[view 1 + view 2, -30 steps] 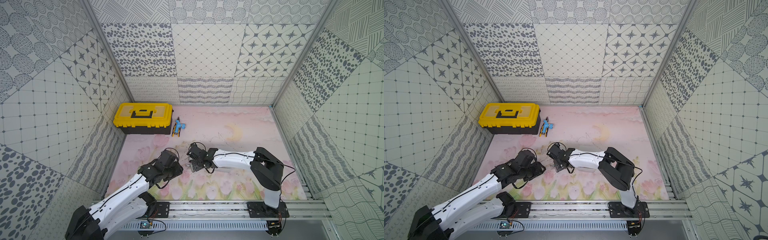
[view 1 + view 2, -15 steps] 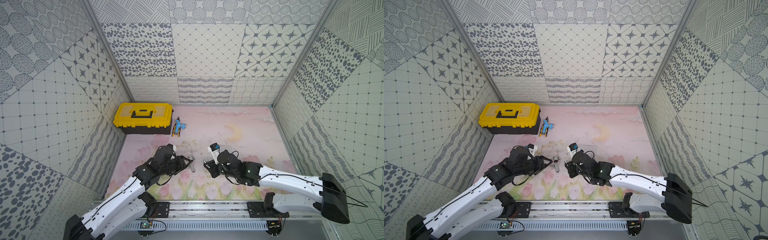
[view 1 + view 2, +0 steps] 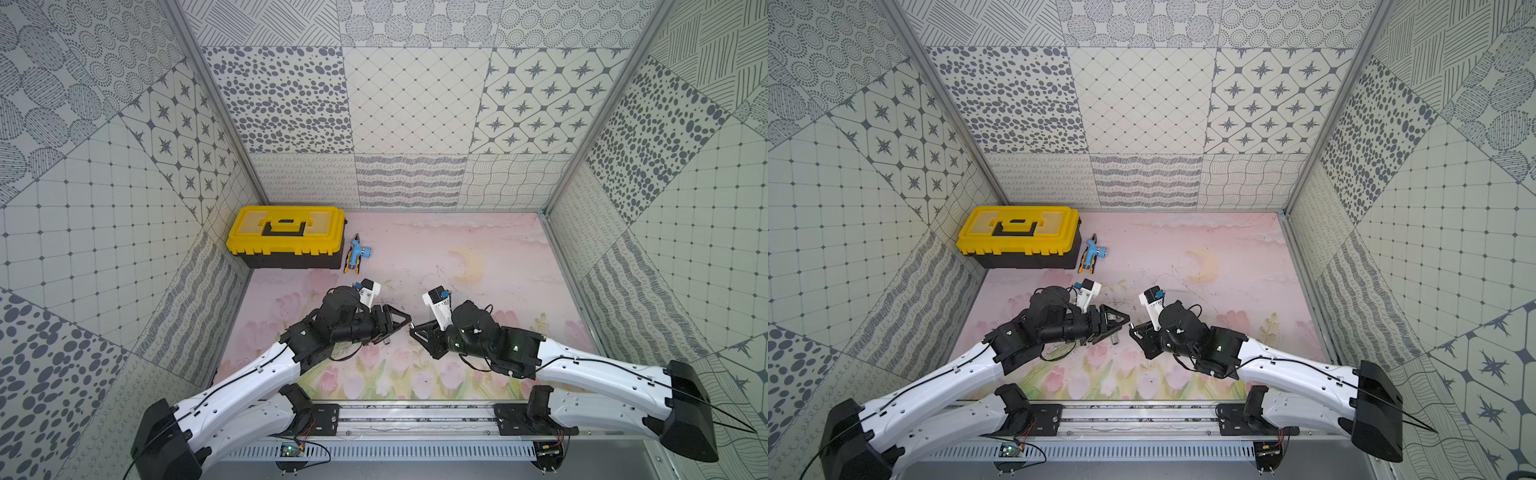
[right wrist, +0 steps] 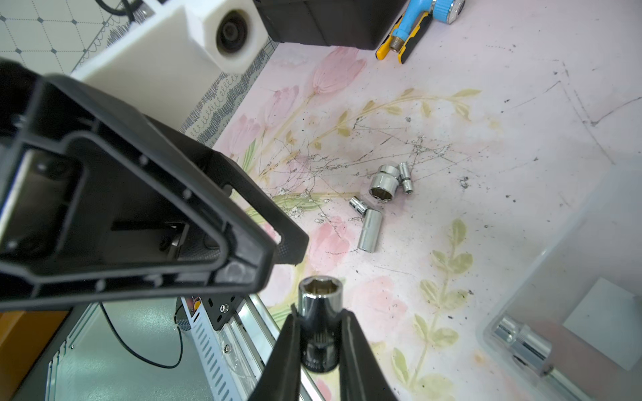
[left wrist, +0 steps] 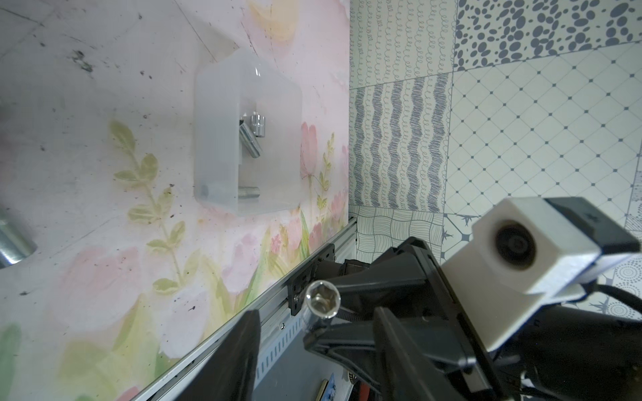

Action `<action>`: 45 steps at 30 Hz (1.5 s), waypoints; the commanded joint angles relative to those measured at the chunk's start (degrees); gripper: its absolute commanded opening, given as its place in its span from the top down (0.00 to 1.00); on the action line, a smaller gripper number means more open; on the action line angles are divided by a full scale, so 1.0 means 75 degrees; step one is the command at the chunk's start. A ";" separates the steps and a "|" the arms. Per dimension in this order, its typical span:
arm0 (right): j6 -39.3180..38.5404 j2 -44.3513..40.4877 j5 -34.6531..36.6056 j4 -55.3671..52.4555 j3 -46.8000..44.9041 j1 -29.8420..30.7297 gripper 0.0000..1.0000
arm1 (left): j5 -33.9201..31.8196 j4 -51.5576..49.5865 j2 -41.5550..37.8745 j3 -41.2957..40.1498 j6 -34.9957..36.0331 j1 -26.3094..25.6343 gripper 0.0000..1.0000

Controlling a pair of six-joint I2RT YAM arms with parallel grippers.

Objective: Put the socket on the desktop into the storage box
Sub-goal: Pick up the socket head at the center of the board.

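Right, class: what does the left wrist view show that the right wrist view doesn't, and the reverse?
Only the left wrist view: the whole storage box with sockets inside. Only the right wrist view: the blue and yellow tool and loose sockets grouped on the desktop. Both: the desktop, the socket pinched in the right gripper, and at least part of the box.

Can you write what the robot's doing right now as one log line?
right gripper: shut on socket | left gripper: open, empty | storage box: boxed sockets inside | desktop: loose sockets lying
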 commanded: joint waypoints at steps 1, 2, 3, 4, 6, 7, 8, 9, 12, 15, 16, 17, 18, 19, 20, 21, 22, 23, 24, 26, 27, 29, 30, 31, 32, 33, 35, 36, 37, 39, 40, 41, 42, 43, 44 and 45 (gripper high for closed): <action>-0.0149 -0.0081 -0.0148 0.0129 0.0326 -0.0045 1.00 | 0.0372 0.0790 0.0199 0.0175 -0.0019 -0.0136 0.46; -0.0147 -0.0077 -0.0156 0.0108 0.0345 -0.0044 1.00 | 0.0416 0.0793 0.0249 0.0177 0.0005 -0.0141 0.47; -0.0159 -0.0067 -0.0171 0.0094 0.0362 -0.0050 1.00 | 0.0464 0.0797 0.0298 0.0177 0.0008 -0.0143 0.49; -0.0162 -0.0053 -0.0181 0.0093 0.0364 -0.0047 1.00 | 0.0483 0.0788 0.0346 0.0195 0.0026 -0.0154 0.50; -0.0182 -0.0054 -0.0213 0.0093 0.0397 -0.0045 1.00 | 0.0484 0.0662 0.0442 0.0241 0.0080 -0.0168 0.52; -0.0182 -0.0051 -0.0213 0.0080 0.0416 -0.0042 1.00 | 0.0494 0.0615 0.0495 0.0265 0.0090 -0.0155 0.53; -0.0200 -0.0059 -0.0208 0.0071 0.0432 -0.0048 1.00 | 0.0506 0.0610 0.0536 0.0280 0.0102 -0.0165 0.55; -0.0194 -0.0064 -0.0185 0.0058 0.0453 -0.0051 1.00 | 0.0541 0.0637 0.0573 0.0293 0.0112 -0.0164 0.58; -0.0197 -0.0067 -0.0171 0.0052 0.0462 -0.0044 1.00 | 0.0554 0.0621 0.0646 0.0340 0.0137 -0.0165 0.68; -0.0176 -0.0081 -0.0170 0.0059 0.0456 -0.0042 1.00 | 0.0543 0.0652 0.0668 0.0344 0.0158 -0.0168 0.75; -0.0170 -0.0088 -0.0137 0.0059 0.0455 -0.0044 1.00 | 0.0543 0.0661 0.0681 0.0341 0.0149 -0.0164 0.78; -0.0149 -0.0116 -0.0122 0.0058 0.0429 -0.0046 1.00 | 0.0554 0.0666 0.0701 0.0335 0.0156 -0.0168 0.83; -0.0124 -0.0143 -0.0101 0.0078 0.0403 -0.0042 1.00 | 0.0563 0.0666 0.0710 0.0338 0.0151 -0.0158 0.88; -0.0110 -0.0181 -0.0099 0.0103 0.0389 -0.0050 1.00 | 0.0566 0.0666 0.0716 0.0332 0.0149 -0.0165 0.92; -0.0080 -0.0212 -0.0101 0.0133 0.0359 -0.0057 1.00 | 0.0566 0.0676 0.0727 0.0312 0.0128 -0.0171 0.96; -0.0056 -0.0242 -0.0120 0.0162 0.0345 -0.0063 1.00 | 0.0566 0.0720 0.0727 0.0289 0.0114 -0.0164 0.99; -0.0048 -0.0262 -0.0118 0.0175 0.0329 -0.0061 1.00 | 0.0583 0.0746 0.0728 0.0272 0.0104 -0.0168 1.00; -0.0021 -0.0280 -0.0125 0.0175 0.0334 -0.0071 1.00 | 0.0589 0.0767 0.0717 0.0249 0.0091 -0.0165 1.00; -0.0002 -0.0274 -0.0151 0.0175 0.0329 -0.0089 1.00 | 0.0589 0.0789 0.0716 0.0229 0.0091 -0.0164 1.00; 0.0067 -0.0257 -0.0246 0.0177 0.0326 -0.0145 0.98 | 0.0567 0.0894 0.0676 0.0159 0.0079 -0.0157 1.00; 0.0125 -0.0264 -0.0288 0.0180 0.0304 -0.0177 0.87 | 0.0534 0.0962 0.0648 0.0121 0.0070 -0.0165 1.00; 0.0223 -0.0304 -0.0436 0.0207 0.0252 -0.0271 0.67 | 0.0479 0.1080 0.0578 0.0081 0.0067 -0.0163 1.00; 0.0288 -0.0353 -0.0544 0.0259 0.0181 -0.0344 0.58 | 0.0461 0.1140 0.0537 0.0072 0.0073 -0.0149 1.00; 0.0357 -0.0430 -0.0680 0.0307 0.0105 -0.0419 0.52 | 0.0461 0.1194 0.0518 0.0063 0.0067 -0.0143 1.00; 0.0439 -0.0539 -0.0900 0.0386 -0.0002 -0.0556 0.45 | 0.0480 0.1278 0.0485 0.0050 0.0053 -0.0118 1.00; 0.0532 -0.0650 -0.1220 0.0490 -0.0115 -0.0720 0.38 | 0.0571 0.1416 0.0453 0.0027 0.0018 -0.0068 1.00; 0.0738 -0.0918 -0.1915 0.0748 -0.0381 -0.1068 0.36 | 0.0840 0.1845 0.0385 -0.0092 -0.0108 0.0067 1.00; 0.0874 -0.1058 -0.2390 0.0985 -0.0546 -0.1266 0.36 | 0.0981 0.2068 0.0331 -0.0164 -0.0165 0.0137 1.00; 0.0994 -0.1189 -0.2764 0.1174 -0.0702 -0.1428 0.36 | 0.1095 0.2213 0.0301 -0.0213 -0.0191 0.0188 1.00; 0.1273 -0.1445 -0.3458 0.1542 -0.0973 -0.1753 0.36 | 0.1375 0.2508 0.0278 -0.0279 -0.0214 0.0275 1.00; 0.1372 -0.1541 -0.3662 0.1629 -0.1071 -0.1885 0.37 | 0.1512 0.2674 0.0293 -0.0315 -0.0233 0.0303 1.00; 0.1478 -0.1631 -0.3840 0.1731 -0.1173 -0.2024 0.37 | 0.1691 0.2958 0.0308 -0.0376 -0.0303 0.0327 1.00; 0.1546 -0.1717 -0.3986 0.1825 -0.1261 -0.2130 0.37 | 0.1849 0.3282 0.0354 -0.0456 -0.0408 0.0330 1.00; 0.1608 -0.1774 -0.4067 0.1862 -0.1267 -0.2195 0.38 | 0.1971 0.3550 0.0398 -0.0516 -0.0519 0.0340 1.00; 0.1637 -0.1824 -0.4120 0.1874 -0.1267 -0.2253 0.38 | 0.2108 0.3842 0.0464 -0.0569 -0.0637 0.0339 1.00; 0.1658 -0.1868 -0.4148 0.1903 -0.1267 -0.2283 0.39 | 0.2224 0.4057 0.0521 -0.0623 -0.0736 0.0343 1.00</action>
